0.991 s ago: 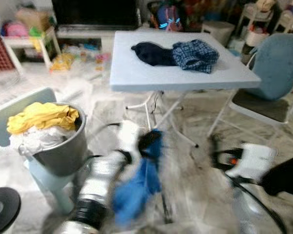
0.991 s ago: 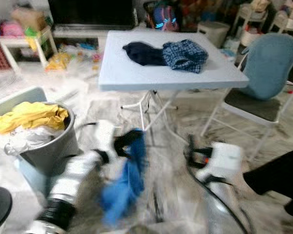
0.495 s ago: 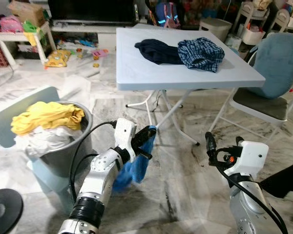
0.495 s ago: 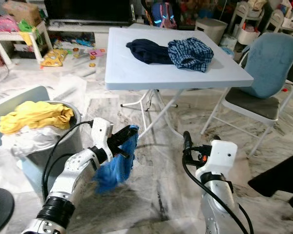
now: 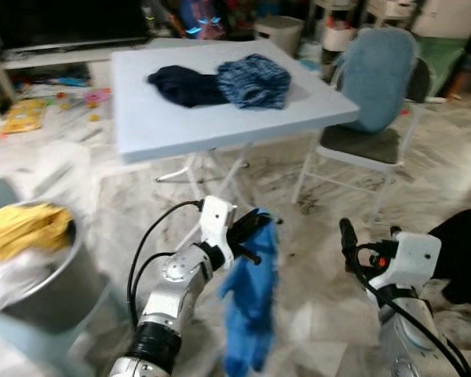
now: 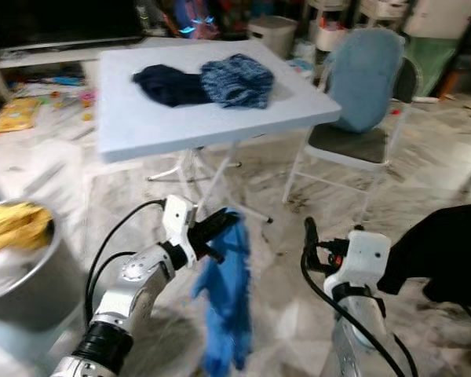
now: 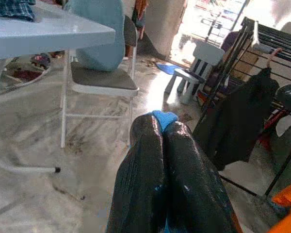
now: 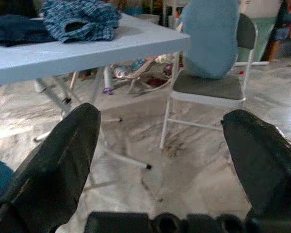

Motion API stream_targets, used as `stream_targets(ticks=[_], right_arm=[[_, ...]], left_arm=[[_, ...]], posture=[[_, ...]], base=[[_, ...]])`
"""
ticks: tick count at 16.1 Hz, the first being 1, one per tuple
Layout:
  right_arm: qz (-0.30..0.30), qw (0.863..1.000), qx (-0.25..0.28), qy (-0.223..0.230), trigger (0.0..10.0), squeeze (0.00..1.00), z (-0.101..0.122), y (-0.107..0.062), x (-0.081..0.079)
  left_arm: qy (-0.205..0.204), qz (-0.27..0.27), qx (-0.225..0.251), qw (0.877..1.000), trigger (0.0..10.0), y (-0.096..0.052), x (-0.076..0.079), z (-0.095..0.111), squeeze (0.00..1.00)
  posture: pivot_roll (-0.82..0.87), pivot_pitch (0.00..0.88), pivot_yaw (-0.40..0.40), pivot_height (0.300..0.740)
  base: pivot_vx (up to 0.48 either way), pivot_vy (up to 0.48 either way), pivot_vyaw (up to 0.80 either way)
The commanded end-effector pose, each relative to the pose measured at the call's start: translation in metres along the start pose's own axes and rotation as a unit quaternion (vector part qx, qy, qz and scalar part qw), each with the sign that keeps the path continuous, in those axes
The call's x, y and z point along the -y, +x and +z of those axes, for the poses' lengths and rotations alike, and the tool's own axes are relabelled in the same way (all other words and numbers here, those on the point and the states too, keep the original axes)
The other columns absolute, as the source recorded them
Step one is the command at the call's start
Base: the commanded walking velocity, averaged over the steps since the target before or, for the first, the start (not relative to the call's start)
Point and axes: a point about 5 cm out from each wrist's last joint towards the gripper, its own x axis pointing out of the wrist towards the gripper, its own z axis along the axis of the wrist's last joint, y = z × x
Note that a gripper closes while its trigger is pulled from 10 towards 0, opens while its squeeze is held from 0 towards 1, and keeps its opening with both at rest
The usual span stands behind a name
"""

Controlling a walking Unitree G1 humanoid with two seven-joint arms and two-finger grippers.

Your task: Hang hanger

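A bright blue cloth garment point(image 5: 249, 306) hangs limp from the left gripper point(image 5: 255, 229), whose two black fingers point(image 7: 157, 170) are clenched on its top edge; a small blue tuft pokes out just past the fingertips in the left wrist view, and the rest of the cloth drops straight below the fingers toward the marbled stone floor point(image 5: 314, 314). No hanger can be made out inside the garment. Beyond the fingers in the left wrist view stands a dark metal clothes rack point(image 7: 262, 53) with a black garment point(image 7: 237, 116) hanging on it, well apart from the grip. The right gripper point(image 6: 310, 236) is raised beside the blue garment without touching it, and its black fingers point(image 8: 63, 155) are spread wide and grasp nothing. Ahead of both pairs of fingers stands a pale blue folding tabletop point(image 5: 165, 118) carrying a dark navy garment point(image 5: 184, 85) and a blue checked shirt point(image 5: 255, 78), which touch each other. To the right of the tabletop stands a folding chair with a light blue backrest point(image 5: 373, 71). On the far side of the left arm from the fingers, a grey metal bucket point(image 5: 51, 283) holds a yellow cloth point(image 5: 20, 228) on top of white laundry.
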Motion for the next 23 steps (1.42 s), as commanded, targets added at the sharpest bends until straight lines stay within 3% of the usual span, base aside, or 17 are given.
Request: stream_targets(ticks=[1, 7, 20, 23], right_arm=[[0.009, 1.000, 0.005, 0.004, 10.0, 0.00, 0.003, 0.001, -0.005], [0.010, 1.000, 0.001, 0.005, 10.0, 0.00, 0.002, 0.001, -0.007], [0.009, 1.000, -0.011, 0.013, 10.0, 0.00, -0.006, -0.002, -0.010], [-0.003, 1.000, -0.002, 0.030, 10.0, 0.00, -0.010, 0.003, -0.014]], left_arm=[[0.012, 0.005, 0.005, 1.000, 10.0, -0.002, -0.006, 0.006, 0.00], [0.013, 0.014, -0.011, 1.000, 10.0, -0.002, -0.009, 0.003, 0.00], [0.011, 0.005, -0.035, 0.999, 10.0, -0.003, -0.008, -0.004, 0.00], [0.058, -0.003, -0.083, 0.995, 10.0, -0.007, -0.015, -0.015, 0.00]], posture=[[0.03, 0.000, -0.058, 0.740], [0.03, 0.000, -0.060, 0.740], [0.05, 0.000, -0.058, 0.740], [0.07, 0.000, -0.033, 0.740]], base=[[0.371, 0.292, -0.80], [0.285, 0.376, -0.80], [0.000, 0.449, -0.80], [0.000, 0.084, -0.44]])
